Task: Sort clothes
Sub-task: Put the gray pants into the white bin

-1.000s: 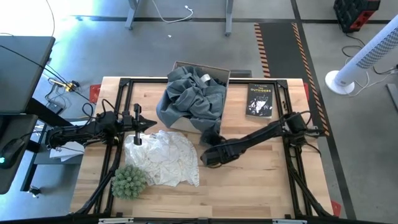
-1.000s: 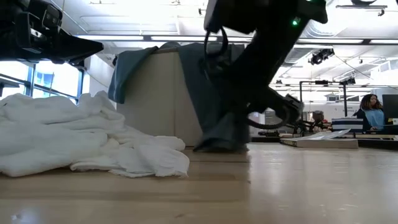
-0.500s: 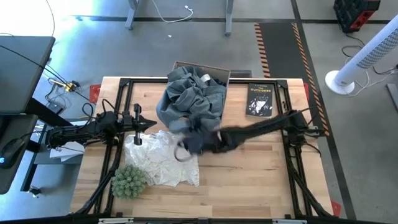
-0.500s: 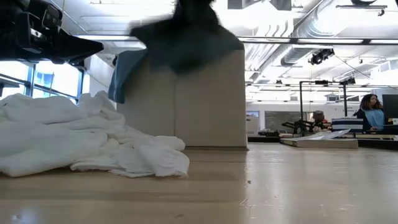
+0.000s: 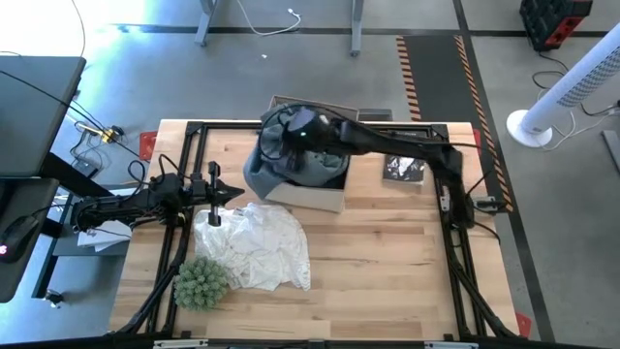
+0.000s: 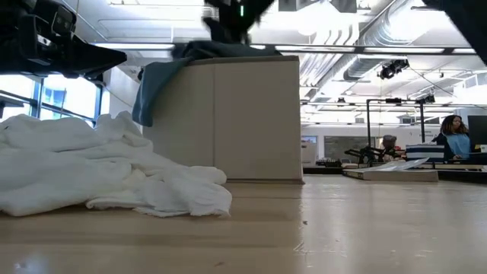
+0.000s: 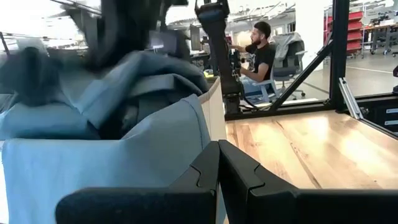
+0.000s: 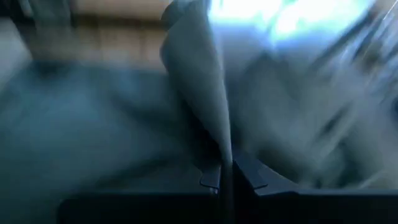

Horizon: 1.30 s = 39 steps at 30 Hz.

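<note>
Overhead, grey garment point(image 5: 291, 160) heaped in box point(image 5: 320, 197).

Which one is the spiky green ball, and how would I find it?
Start at the wooden table and go to its near left corner, past the cardboard box stuffed with grey clothes. The spiky green ball sits touching the crumpled white cloth. It alone is round, green and prickly; the white cloth beside it is soft, floppy fabric.
</note>
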Motion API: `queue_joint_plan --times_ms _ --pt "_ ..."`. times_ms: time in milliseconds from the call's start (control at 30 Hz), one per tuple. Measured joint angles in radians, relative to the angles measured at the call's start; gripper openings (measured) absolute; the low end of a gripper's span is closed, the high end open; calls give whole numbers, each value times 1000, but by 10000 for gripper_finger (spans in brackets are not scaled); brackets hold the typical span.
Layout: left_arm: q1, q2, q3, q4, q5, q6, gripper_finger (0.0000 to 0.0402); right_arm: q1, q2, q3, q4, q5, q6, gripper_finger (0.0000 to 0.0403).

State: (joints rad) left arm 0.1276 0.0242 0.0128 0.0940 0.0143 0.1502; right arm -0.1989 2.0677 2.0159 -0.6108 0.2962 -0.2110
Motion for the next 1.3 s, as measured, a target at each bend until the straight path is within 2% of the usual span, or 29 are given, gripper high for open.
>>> queue_joint_plan --times_ms 200,333,467,567,833,1067,1133,1167,1267,1300 --pt "0 0 0 0 0 0 1 -55 184 6 -292 -11 42 0" --pt "0 0 0 0 0 0 1 -60 271 13 -389 21 34 0" --pt "0 0 0 0 0 0 1 -59 292 13 -417 101 -1 0" --pt "0 0 0 0 0 0 1 -64 256 3 -441 114 -31 0" --pt "0 0 0 0 0 0 1 -83 44 -8 -544 112 -1 10" --pt "0 0 0 0 0 0 1 -104 -126 -7 -621 106 54 115" --pt "0 0 0 0 0 0 1 -105 -171 -5 -615 44 38 142" --pt "0 0 0 0 0 0 1 -102 -185 -4 -608 -22 14 152" --pt "0 0 0 0 0 0 1 -68 -203 -4 -606 -294 -111 167" --pt "0 0 0 0 0 0 1 -48 -203 -4 -607 -355 -141 168"
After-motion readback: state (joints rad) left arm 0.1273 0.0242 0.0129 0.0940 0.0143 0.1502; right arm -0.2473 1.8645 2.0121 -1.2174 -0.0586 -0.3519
